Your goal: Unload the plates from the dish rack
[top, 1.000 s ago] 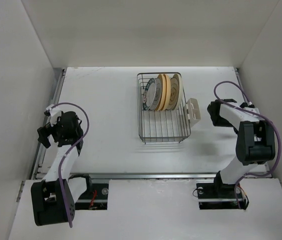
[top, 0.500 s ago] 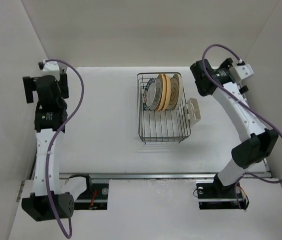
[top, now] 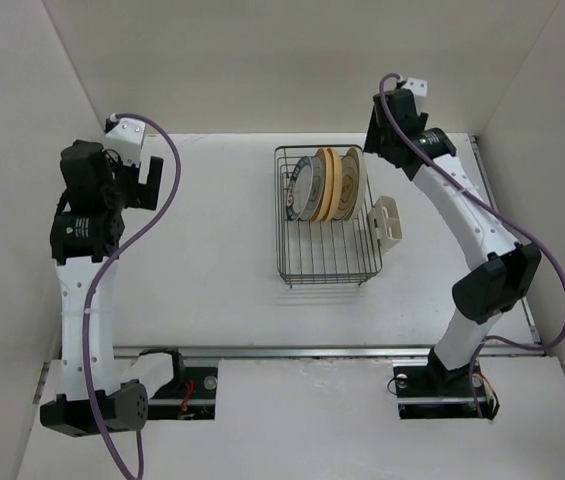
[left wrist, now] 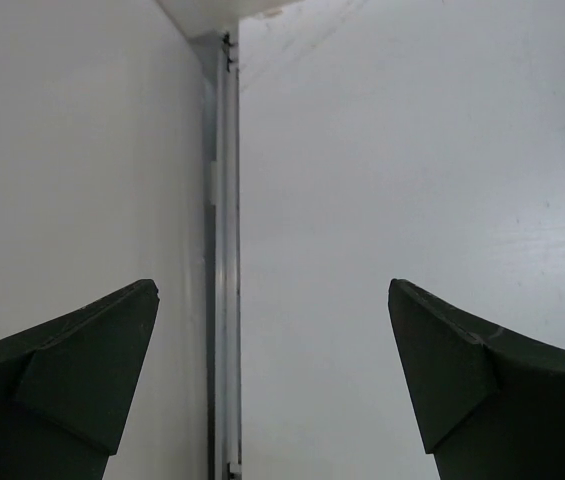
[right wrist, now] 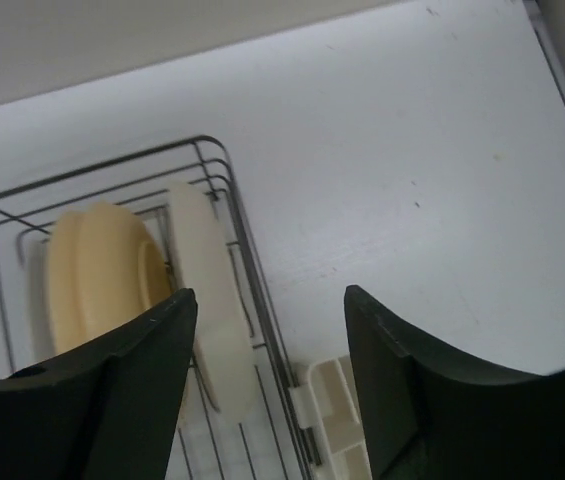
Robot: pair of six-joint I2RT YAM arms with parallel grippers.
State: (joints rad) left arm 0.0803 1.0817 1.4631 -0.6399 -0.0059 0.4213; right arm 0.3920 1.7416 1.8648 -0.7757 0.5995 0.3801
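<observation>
The white counter (top: 212,250) carries everything, and none of the plates has left the rack yet. The right arm (top: 462,215) stretches from its base towards the far right corner of the dish rack (top: 327,262). That is probably because the nearest plate to pick stands on that side. The left arm (top: 82,290) is raised well to the left, far from the rack. Its camera sees only the seam between wall and counter, so it seems to be parked out of the way. The left jaws are spread wide with nothing between them.

The rack sits mid-counter, and the five plates (top: 327,185) stand on edge, packed together at its far end. The wire prongs keep them upright and apart, which leaves each rim open to a grip from above. The cream plate (right wrist: 207,320) is the outermost on the right, and the two yellow-orange plates are just beside it. The two white patterned ones beyond are partly hidden.

The right jaws hang above that corner, spread and holding nothing. The cream plate's rim shows near the left finger, not yet between the two. I judge they must shift sideways and come down to straddle it.

The small cream cutlery holder (top: 388,220) is clipped outside the rack's right wall, close to where the arm would come down.
</observation>
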